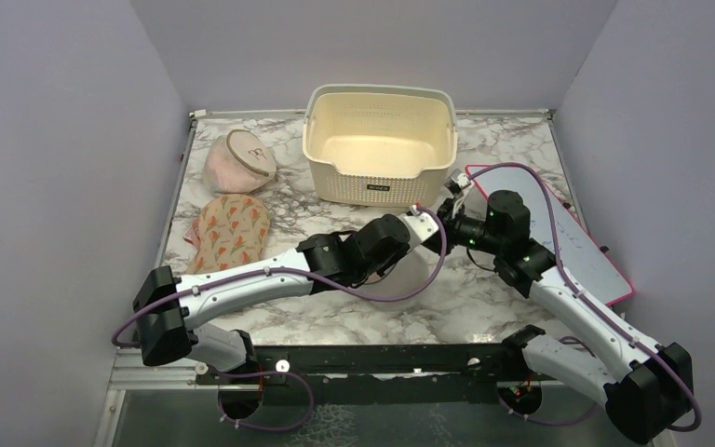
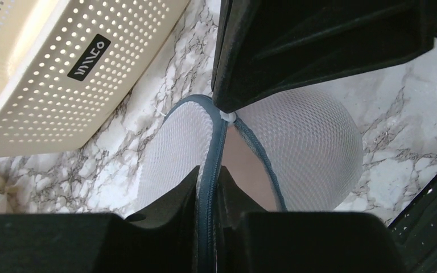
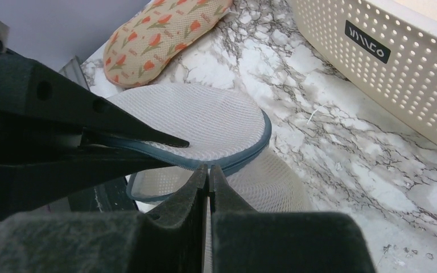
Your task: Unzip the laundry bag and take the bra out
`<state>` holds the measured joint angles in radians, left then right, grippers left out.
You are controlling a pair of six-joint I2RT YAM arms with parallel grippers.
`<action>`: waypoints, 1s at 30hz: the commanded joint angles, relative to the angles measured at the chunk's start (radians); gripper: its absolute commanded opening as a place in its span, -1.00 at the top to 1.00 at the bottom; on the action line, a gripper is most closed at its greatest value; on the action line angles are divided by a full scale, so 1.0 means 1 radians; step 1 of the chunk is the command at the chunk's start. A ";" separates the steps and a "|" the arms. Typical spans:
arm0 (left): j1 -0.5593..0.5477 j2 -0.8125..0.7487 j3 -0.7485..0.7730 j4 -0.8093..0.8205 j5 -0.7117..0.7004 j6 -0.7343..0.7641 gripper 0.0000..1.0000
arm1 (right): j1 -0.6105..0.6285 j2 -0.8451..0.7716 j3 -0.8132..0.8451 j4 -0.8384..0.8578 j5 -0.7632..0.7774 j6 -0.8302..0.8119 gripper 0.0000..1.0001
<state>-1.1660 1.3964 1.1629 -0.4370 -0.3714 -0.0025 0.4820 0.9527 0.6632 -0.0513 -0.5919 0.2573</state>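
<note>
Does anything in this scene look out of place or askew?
Yes. The flat pink-edged white board lies askew at the right edge of the marble table, seemingly overhanging it. The round white mesh laundry bag with a grey zip rim gapes partly unzipped, something skin-coloured showing inside; that fits the task.

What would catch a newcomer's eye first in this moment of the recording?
Both arms meet at mid-table over the white mesh laundry bag: the left gripper pinches its grey zip rim while the right gripper is shut at the zip, which gapes on something beige inside. Behind stands a cream perforated basket, and at the table's left lie a tulip-print fabric item and a pinkish round bag.
</note>
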 commanded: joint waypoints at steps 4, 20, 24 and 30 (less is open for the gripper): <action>-0.025 -0.136 -0.019 0.017 0.005 0.075 1.00 | -0.002 -0.006 -0.018 0.064 0.015 0.054 0.99; -0.025 -0.337 -0.065 0.133 0.220 0.178 1.00 | -0.002 0.077 0.035 0.065 -0.081 0.050 0.98; -0.026 -0.367 -0.076 0.169 0.244 0.196 1.00 | -0.002 0.115 0.045 0.071 -0.141 0.031 0.98; -0.026 -0.384 -0.093 0.219 0.259 0.188 1.00 | -0.002 0.180 0.047 0.105 -0.274 0.018 0.98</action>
<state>-1.1870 1.0348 1.0645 -0.3199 -0.1604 0.1757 0.4828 1.1015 0.6861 0.0185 -0.7494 0.2935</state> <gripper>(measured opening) 0.003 0.011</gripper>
